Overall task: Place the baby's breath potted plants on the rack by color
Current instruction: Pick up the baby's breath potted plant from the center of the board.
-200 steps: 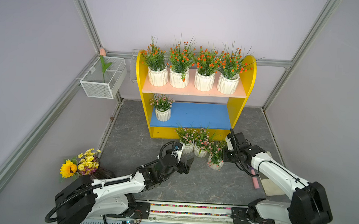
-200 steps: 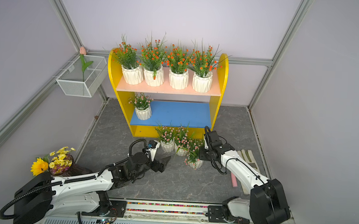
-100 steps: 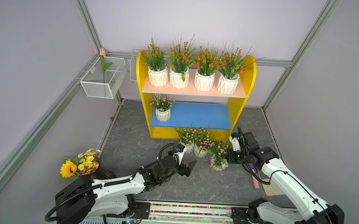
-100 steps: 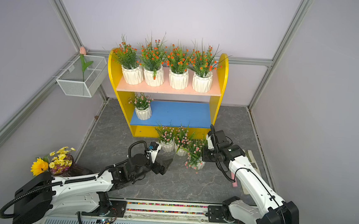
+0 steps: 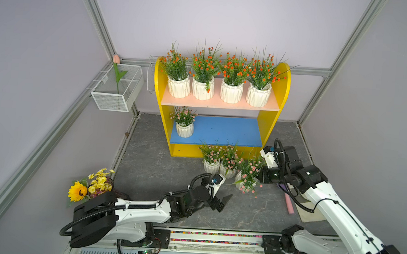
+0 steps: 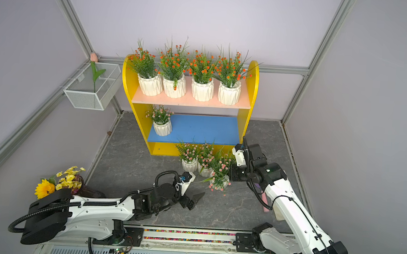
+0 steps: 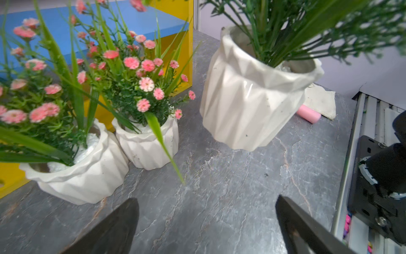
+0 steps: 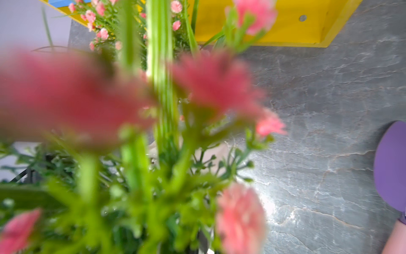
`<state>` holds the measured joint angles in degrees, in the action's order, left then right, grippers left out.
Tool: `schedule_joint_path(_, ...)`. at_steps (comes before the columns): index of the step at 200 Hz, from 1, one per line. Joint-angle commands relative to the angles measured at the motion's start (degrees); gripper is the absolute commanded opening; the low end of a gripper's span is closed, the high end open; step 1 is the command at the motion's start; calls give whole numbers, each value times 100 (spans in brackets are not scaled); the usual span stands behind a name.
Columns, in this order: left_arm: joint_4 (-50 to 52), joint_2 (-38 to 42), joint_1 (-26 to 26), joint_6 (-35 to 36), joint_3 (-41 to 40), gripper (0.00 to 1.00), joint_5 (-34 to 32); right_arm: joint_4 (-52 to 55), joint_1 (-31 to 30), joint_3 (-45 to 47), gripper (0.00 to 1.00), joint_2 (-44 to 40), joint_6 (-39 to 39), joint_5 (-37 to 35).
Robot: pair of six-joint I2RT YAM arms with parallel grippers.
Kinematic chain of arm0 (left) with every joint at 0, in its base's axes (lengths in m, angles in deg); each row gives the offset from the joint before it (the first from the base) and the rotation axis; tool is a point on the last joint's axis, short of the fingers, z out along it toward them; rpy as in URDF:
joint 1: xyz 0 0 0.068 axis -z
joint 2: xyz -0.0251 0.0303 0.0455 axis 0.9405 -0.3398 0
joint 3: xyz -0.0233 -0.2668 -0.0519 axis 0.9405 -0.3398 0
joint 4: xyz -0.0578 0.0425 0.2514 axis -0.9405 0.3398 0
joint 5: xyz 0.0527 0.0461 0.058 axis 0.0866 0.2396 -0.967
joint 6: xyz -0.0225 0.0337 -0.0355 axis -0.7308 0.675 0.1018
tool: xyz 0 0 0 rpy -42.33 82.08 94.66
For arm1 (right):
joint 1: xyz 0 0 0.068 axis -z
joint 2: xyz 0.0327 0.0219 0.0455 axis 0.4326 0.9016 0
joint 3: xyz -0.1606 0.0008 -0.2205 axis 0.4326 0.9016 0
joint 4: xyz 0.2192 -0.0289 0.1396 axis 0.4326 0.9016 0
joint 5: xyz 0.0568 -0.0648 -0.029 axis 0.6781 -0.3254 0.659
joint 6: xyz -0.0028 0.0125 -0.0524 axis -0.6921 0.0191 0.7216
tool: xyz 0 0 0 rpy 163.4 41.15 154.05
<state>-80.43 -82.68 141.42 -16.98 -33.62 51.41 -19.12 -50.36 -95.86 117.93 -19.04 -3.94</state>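
The rack (image 5: 276, 108) stands at the back. Several orange baby's breath potted plants (image 5: 178, 86) fill its pink upper board. One pink plant (image 5: 184, 128) stands at the left end of the blue board. Two pink plants (image 5: 211, 166) (image 5: 227, 171) stand on the floor in front. A third pink plant (image 5: 239, 179) (image 7: 248, 105) leans tilted beside them, and my right gripper (image 5: 257, 179) is shut on it; its foliage hides the jaws. My left gripper (image 5: 223, 202) (image 7: 206, 200) hangs open over bare floor, short of the pots.
A wire basket (image 5: 116, 89) with a tulip hangs on the left wall. A sunflower bouquet (image 5: 90, 188) stands at the front left. A pink cylinder (image 5: 289, 206) and a cloth (image 5: 311, 213) lie under my right arm. The arms' rail (image 5: 214, 238) runs along the front.
My right arm has moved up, and the pink plant in its grip has shifted slightly and tipped. My left gripper has edged a little to the right, still open.
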Motion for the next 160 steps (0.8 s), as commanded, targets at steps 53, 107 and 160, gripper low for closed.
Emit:
schedule_joint_path(53, -718, -661, 331, 332, 674, 100, -10, -416, -498, 24, 11, -239, -336, 460)
schedule_joint_path(107, -905, -932, 403, 392, 865, 100, 97, -713, -843, 214, 11, -343, -643, 720)
schedule_joint_path(160, -1043, -1145, 474, 405, 947, 100, -114, -1001, -979, 348, 11, -449, -869, 1168)
